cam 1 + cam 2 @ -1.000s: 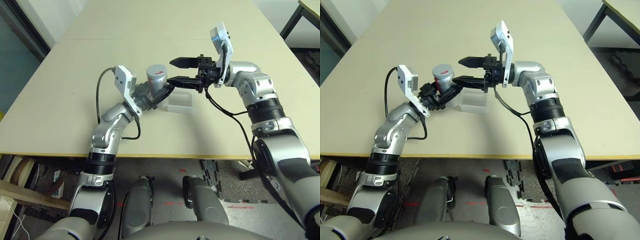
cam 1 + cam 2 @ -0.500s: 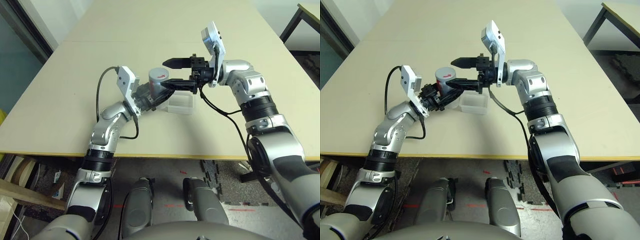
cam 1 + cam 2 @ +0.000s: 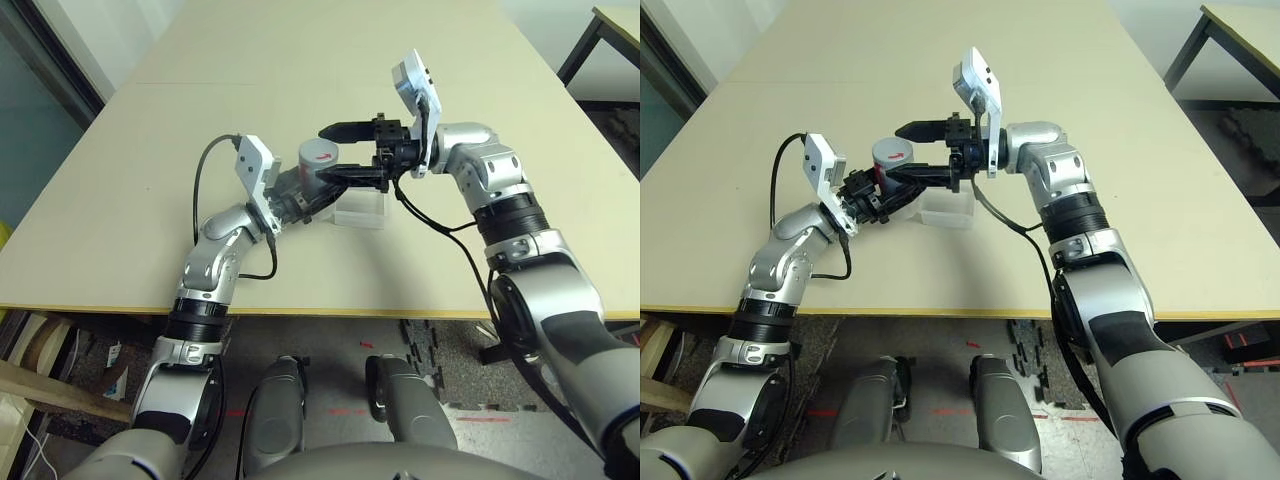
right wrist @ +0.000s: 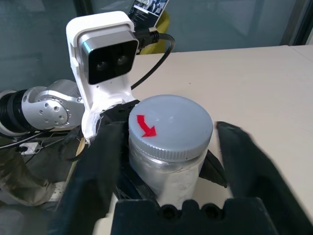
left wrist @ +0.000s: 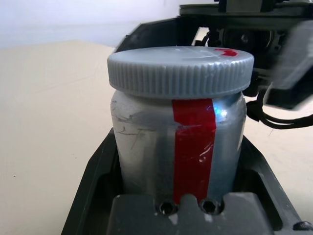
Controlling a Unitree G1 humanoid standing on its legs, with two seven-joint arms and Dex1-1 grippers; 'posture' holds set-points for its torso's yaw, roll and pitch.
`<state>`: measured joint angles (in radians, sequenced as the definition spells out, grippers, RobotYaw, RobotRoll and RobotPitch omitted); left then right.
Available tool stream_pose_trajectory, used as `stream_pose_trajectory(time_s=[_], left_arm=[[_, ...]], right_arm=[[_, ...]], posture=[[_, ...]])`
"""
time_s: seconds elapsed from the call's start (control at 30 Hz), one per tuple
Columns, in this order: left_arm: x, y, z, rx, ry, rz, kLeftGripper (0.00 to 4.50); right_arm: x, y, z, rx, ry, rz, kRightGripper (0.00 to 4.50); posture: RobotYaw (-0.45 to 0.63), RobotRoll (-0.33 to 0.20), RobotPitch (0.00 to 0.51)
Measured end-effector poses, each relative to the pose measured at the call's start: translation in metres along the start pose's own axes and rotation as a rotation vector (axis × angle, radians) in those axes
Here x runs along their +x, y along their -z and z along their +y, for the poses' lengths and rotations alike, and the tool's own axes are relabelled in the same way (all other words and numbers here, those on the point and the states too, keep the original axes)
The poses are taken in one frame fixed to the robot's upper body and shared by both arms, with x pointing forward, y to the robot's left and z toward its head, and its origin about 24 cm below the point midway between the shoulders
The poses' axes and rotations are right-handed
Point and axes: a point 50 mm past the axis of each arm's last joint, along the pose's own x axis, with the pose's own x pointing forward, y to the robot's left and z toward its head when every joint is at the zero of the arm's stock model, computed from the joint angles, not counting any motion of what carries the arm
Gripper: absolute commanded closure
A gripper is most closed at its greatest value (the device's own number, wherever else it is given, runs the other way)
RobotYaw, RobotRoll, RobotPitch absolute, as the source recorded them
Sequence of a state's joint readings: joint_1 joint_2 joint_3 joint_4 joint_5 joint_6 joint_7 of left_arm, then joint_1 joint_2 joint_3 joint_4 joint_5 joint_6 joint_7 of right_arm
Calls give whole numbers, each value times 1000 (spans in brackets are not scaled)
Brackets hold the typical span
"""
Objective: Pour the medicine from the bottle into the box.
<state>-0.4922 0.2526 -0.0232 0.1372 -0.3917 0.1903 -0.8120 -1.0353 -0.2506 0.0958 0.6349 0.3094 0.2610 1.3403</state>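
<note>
My left gripper (image 3: 303, 192) is shut on the body of the bottle (image 3: 318, 165), a silver-grey cylinder with a red stripe (image 5: 193, 142) and a ribbed grey cap (image 4: 171, 125) bearing a red arrow. It holds the bottle just above the table, left of the box (image 3: 362, 210), a shallow clear tray. My right gripper (image 3: 340, 152) reaches in from the right and is open, one finger on each side of the cap. One finger (image 4: 105, 161) is close against the cap, while the other (image 4: 244, 161) stands a little off it. The medicine is hidden.
The beige table (image 3: 450, 260) stretches wide around the box, with its front edge close below my arms. The corner of another table (image 3: 620, 20) stands at the far right. A black cable hangs from each wrist.
My right gripper has moved left until its fingers straddle the bottle's cap. The left gripper has kept its hold, turning the bottle slightly.
</note>
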Motion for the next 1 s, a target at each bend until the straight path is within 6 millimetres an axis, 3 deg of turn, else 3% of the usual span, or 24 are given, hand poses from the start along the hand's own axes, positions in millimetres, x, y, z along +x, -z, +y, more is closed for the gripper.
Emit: stream_pose_trajectory(time_s=[0.03,1.0], left_arm=[[0,0,0,5,0,-2,1787],[-2,-1,0,-16,16,7,1787]], right_arm=[[1,0,0,3,-2,-1,1949],[3,0,-5,25,-67,-6,1947]], posture=[[-30,0,124],[-22,0,132]])
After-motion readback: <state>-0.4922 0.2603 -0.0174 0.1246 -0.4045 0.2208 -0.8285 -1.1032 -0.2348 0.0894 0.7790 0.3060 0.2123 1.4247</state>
